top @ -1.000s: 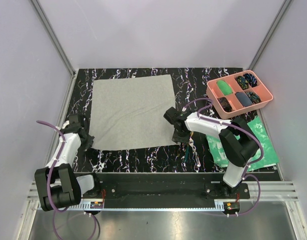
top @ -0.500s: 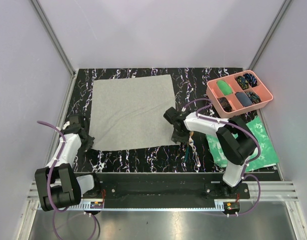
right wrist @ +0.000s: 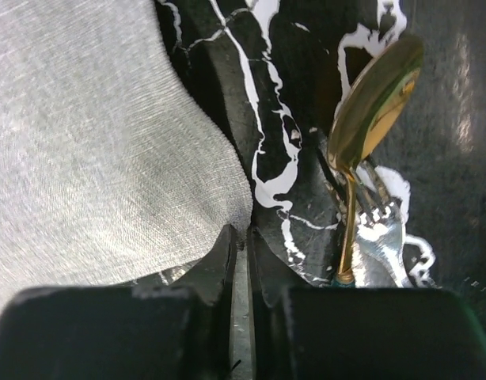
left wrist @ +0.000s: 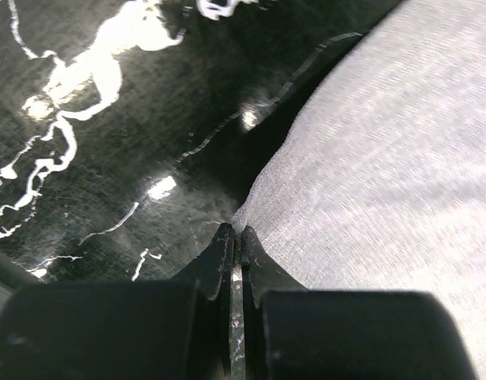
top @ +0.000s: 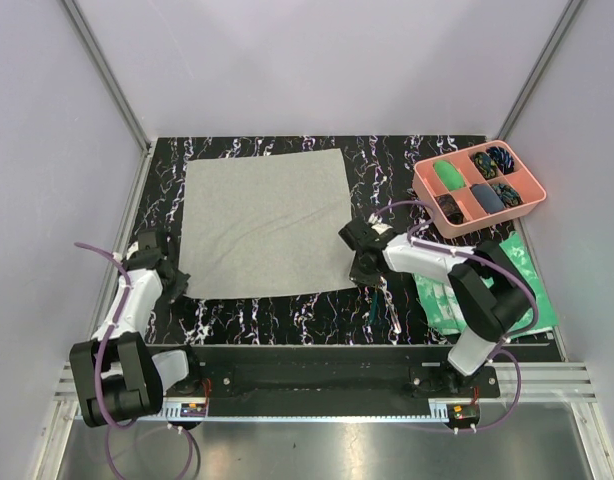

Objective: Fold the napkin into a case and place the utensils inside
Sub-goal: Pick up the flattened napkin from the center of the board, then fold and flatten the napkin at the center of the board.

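Across the middle of the overhead view the plain light-grey cloth napkin lies flat on the black marbled tabletop, stretching up-frame from both arms, left jaws pinched shut on its lower-left corner, right jaws likewise on its lower-right.

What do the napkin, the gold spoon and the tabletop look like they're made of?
Napkin: woven cloth, matte light grey; fine weave lines and soft creases show. Spoon: likely metal, polished gold-coloured; its bowl mirrors the surroundings. Tabletop: hard glossy black surface with white marble veining and light glints; stone or printed sheet, cannot tell.
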You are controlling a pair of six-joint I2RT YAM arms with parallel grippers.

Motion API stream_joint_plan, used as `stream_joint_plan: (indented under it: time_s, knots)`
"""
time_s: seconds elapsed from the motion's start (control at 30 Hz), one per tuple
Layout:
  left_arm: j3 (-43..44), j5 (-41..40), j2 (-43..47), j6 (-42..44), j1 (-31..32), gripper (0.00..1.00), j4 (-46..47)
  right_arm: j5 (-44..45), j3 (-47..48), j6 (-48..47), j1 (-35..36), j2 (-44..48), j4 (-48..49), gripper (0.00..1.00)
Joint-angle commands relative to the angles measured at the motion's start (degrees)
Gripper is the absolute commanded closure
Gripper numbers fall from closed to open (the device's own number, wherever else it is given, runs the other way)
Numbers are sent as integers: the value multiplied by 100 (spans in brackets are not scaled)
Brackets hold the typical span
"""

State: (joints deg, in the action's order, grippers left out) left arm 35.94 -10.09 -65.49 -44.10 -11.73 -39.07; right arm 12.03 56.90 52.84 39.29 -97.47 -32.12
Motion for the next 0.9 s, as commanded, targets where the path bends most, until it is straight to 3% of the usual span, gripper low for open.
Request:
stream_joint_plan:
  time_s: [0.0, 0.2, 0.33, 0.5, 0.67, 0.77, 0.87]
  knots:
    - [219, 576, 702, 401, -31, 100, 215, 300, -119, -949, -44, 753, 267, 100]
    - [834, 1701, 2636, 604, -23, 100, 444, -225, 521, -2434, 79, 2968, 14, 100]
    - [1852, 1738, 3332, 735, -23, 100, 137, -771, 1313, -3348, 88, 4154, -522, 100]
    - [4137, 1599, 3078, 1210, 47, 100, -766, -1826, 2122, -4148, 88, 5157, -744, 100]
    - [6069, 203, 2631, 1403, 662, 100, -1252, -1907, 2710, -4194, 79, 5809, -726, 100]
    - [6513, 129, 2420, 1421, 680, 100, -1235, -1399, 2913, -3966, 79, 5722, -638, 100]
    - [6285, 287, 2095, 1395, 680, 100, -989, -557, 2984, -3922, 79, 5284, -594, 100]
